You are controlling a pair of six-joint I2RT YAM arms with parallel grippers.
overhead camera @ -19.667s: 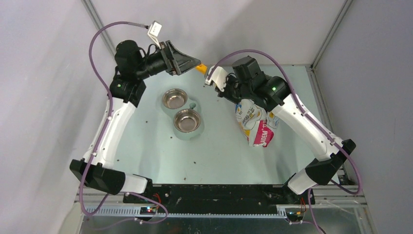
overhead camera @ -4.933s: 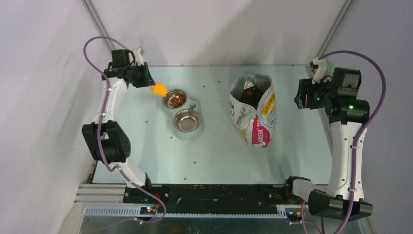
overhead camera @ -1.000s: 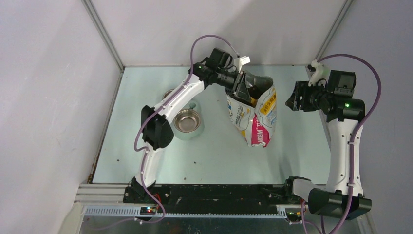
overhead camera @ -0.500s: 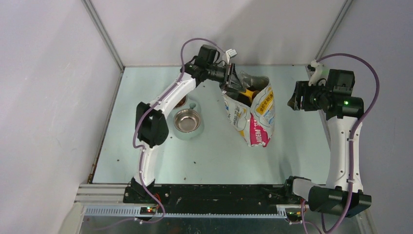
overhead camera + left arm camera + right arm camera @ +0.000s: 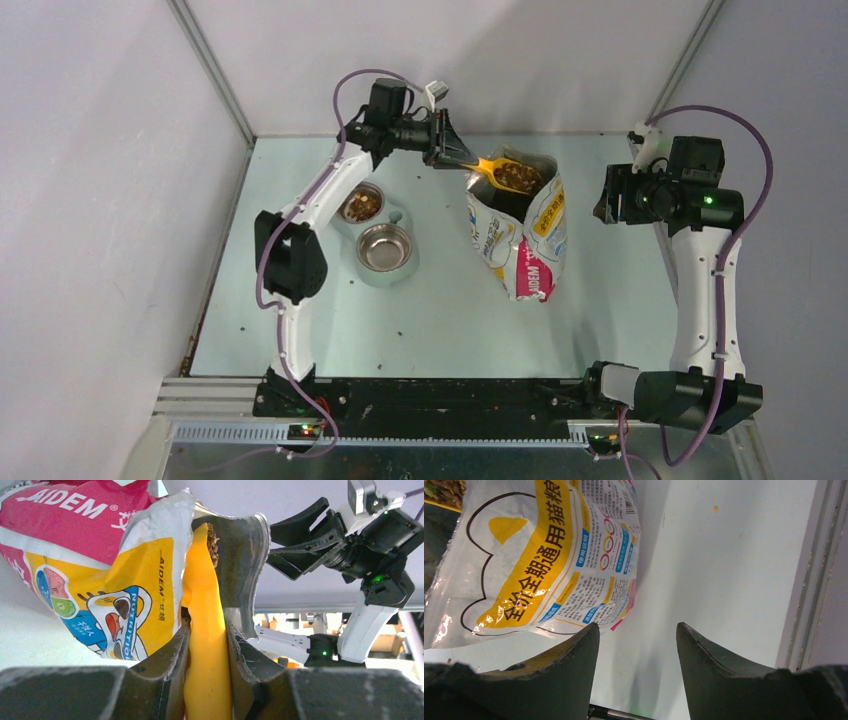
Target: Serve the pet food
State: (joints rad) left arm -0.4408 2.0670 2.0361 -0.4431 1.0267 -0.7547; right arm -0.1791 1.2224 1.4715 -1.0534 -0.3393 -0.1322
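On my left wrist feed the bag (image 5: 75, 565) shows the brand "AIDEM" in white capitals across its pink panel (image 5: 75, 510). The same word appears again, small and dark, running sideways on the yellow panel (image 5: 150, 575). A curved blue band (image 5: 131, 625) below carries "NUTRITION". On the right wrist feed I read Chinese characters along the bag's yellow stripe (image 5: 531, 565), ending in "通用猫粮". The small print (image 5: 589, 590) beside it and the barcode (image 5: 630, 507) digits are too fine for me. From the top camera, the pink panel's brand is barely legible.
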